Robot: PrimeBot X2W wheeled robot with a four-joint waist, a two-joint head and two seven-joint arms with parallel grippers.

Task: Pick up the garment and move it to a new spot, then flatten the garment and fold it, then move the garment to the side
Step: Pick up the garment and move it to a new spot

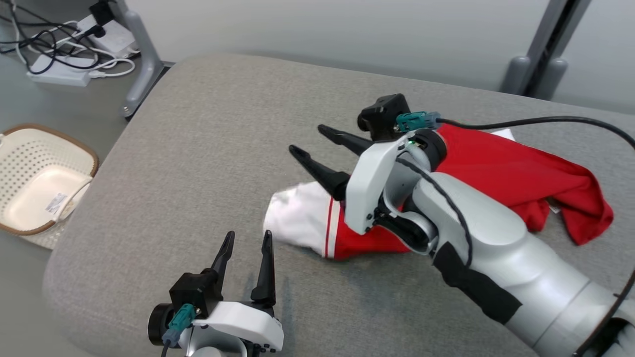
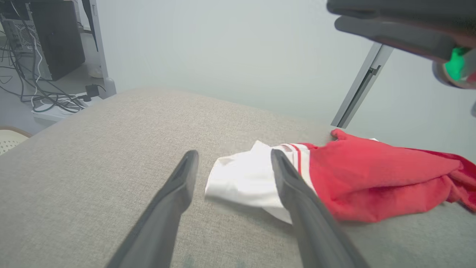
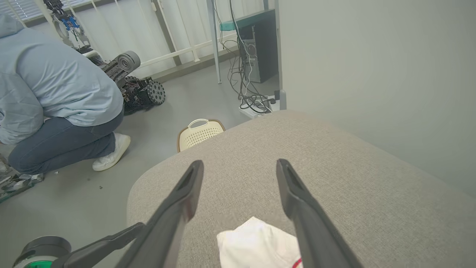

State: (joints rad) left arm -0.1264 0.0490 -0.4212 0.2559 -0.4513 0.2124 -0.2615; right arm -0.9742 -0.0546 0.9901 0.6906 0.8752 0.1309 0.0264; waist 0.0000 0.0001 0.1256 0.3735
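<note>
The grey fabric-covered desk (image 1: 198, 148) takes up most of the head view. The right arm (image 1: 496, 238) reaches in from 4 o'clock toward the centre. Its jaws are spread wide and grasp nothing, with the dark fingers (image 1: 317, 168) pointing to 10 o'clock. In the left wrist view they hang at 1 o'clock, clear above the cloth.

The garment (image 1: 501, 168) lies crumpled on the desk, stretching from the centre out to 3 o'clock. It is mostly red. Its white end (image 1: 297, 215) faces 9 o'clock and is set off by thin red and white stripes. No writing can be seen on it. In the right wrist view this white end sits at 6 o'clock, below and between the spread fingers.

A person (image 3: 55, 96) crouches on the floor at 9 o'clock of the right wrist view, in a pale blue top, jeans and a white shoe. A dark wheeled machine (image 3: 137, 89) stands just beside them.

A cream perforated basket (image 1: 44, 178) with a brown rim stands on the floor at 9 o'clock, beside the desk. A white sticker (image 1: 56, 202) lies inside it, its print too small to read.

The left arm (image 1: 228, 322) rises from 7 o'clock. Its jaws are released and empty, with the fingers pointing to 12 o'clock over bare desk, near the white end but apart from it.

A white power strip (image 1: 64, 74) with tangled cables lies on the floor at 11 o'clock.
</note>
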